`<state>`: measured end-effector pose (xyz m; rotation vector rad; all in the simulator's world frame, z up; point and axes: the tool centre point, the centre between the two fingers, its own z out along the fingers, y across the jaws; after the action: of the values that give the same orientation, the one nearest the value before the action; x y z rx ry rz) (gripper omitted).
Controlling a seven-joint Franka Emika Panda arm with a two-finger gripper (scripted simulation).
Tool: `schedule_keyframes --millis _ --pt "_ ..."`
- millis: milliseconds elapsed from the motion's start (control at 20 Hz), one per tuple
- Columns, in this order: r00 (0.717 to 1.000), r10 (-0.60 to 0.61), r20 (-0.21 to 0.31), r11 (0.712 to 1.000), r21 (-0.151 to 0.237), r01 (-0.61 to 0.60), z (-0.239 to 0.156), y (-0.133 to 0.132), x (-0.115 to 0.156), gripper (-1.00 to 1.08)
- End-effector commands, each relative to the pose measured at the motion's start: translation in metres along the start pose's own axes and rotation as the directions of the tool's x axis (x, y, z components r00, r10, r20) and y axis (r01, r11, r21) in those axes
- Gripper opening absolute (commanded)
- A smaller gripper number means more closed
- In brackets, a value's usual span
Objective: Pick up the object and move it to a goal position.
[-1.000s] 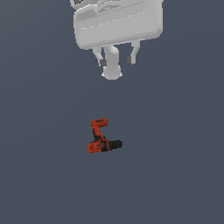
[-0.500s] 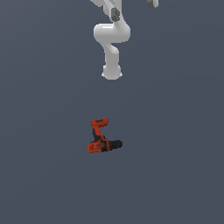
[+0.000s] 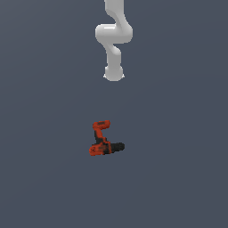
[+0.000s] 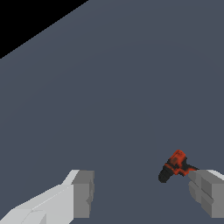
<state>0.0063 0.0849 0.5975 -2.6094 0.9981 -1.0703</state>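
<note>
The object, a small red-orange drill [image 3: 104,139] with a black chuck, lies on its side on the grey floor, near the middle of the exterior view. Its battery base points toward the arm's base and its chuck toward the exterior view's right. The wrist view shows the drill [image 4: 175,165] small and far off, partly covered by one grey finger [image 4: 205,192]. My gripper [image 4: 144,194] is open, its fingers spread wide with nothing between them, and well clear of the drill. The gripper itself lies outside the exterior view.
The white arm [image 3: 113,40] rises from its base [image 3: 113,73] beyond the drill and leaves the exterior view at the top. A flat grey floor [image 3: 178,133] surrounds everything. A black area [image 4: 26,17] lies past the floor's edge in the wrist view.
The hand, which hung large at the exterior view's top a second ago, has swung up and out of that view. The drill has not moved.
</note>
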Motion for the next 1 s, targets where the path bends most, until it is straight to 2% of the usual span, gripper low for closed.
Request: schedule_keyframes --millis 0,450,700,950 --pt "0.999 0.020 -0.032 1.000 -0.014 -0.020 -0.001 -0.011 -0.007 0.68" --pt "0.990 0.077 -0.120 0.992 -0.090 -0.088 0.031 -0.039 -0.044 0.68" --pt "0.982 0.106 -0.154 0.981 -0.147 -0.129 0.073 -0.042 -0.068 0.68" --pt "0.974 0.137 -0.180 0.961 -0.215 -0.175 0.128 -0.034 -0.093 0.68"
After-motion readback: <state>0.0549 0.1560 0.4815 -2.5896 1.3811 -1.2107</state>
